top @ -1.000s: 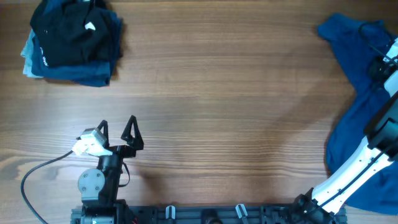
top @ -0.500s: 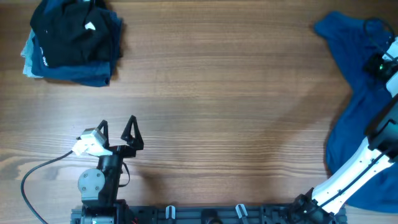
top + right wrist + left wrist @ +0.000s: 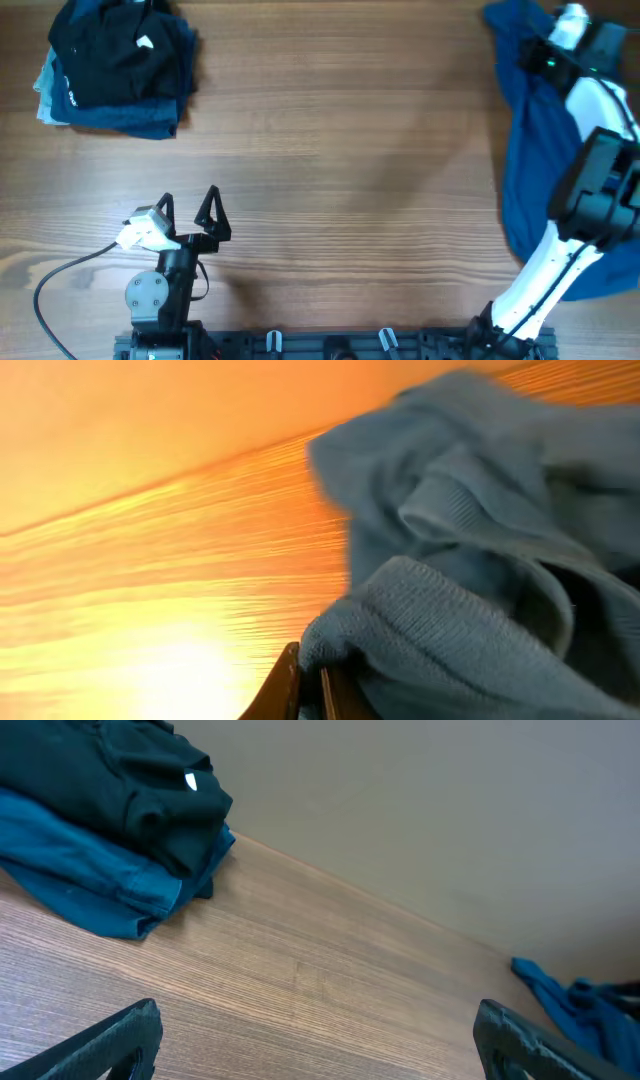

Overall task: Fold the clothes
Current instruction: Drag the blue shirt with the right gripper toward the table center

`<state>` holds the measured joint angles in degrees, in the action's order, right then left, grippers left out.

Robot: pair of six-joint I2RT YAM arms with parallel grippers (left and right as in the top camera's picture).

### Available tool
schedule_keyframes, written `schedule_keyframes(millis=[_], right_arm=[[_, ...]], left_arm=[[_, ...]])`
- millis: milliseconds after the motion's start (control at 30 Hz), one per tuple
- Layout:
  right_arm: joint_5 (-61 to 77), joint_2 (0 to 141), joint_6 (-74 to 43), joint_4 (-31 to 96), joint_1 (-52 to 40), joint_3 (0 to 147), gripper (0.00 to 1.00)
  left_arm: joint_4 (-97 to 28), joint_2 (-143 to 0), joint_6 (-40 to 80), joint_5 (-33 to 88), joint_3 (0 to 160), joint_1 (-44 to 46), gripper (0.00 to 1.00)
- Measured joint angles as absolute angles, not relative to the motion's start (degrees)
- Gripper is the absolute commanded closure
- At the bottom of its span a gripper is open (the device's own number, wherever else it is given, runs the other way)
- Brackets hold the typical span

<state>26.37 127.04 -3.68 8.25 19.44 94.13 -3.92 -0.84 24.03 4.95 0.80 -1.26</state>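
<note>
Right gripper (image 3: 310, 685) pinches the blue shirt (image 3: 530, 160), folded dark garments (image 3: 115, 65) well apart across the table (image 3: 350, 150), its arm (image 3: 548, 268) stretched to the far edge.

- A pile of folded garments (image 3: 115, 70) sits in the upper left of the overhead view.
- A black garment (image 3: 110, 50) with a small white tag (image 3: 147, 42) lies on top. A navy garment (image 3: 135, 115) lies beneath it, and a pale blue layer (image 3: 45, 88) shows at the pile's left edge.
- The wooden table (image 3: 330, 150) has grain running left to right.
- A black cable (image 3: 68, 263) curves across the lower left.
- A plain beige wall (image 3: 450, 810) fills the upper right of the left wrist view.
</note>
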Motion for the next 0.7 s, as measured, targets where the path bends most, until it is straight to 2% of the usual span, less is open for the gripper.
schedule_keyframes(millis=[200, 700], right_arm=[[26.35, 127.04, -4.56, 9.78, 12.16, 94.13, 0.9], [26.46, 127.04, -8.25, 15.25, -13.15, 94.13, 0.93]], left_arm=[[-3.92, -0.84, 24.03, 4.95, 0.8, -1.26, 0.0], [-3.92, -0.84, 24.03, 4.95, 0.8, -1.26, 0.0]])
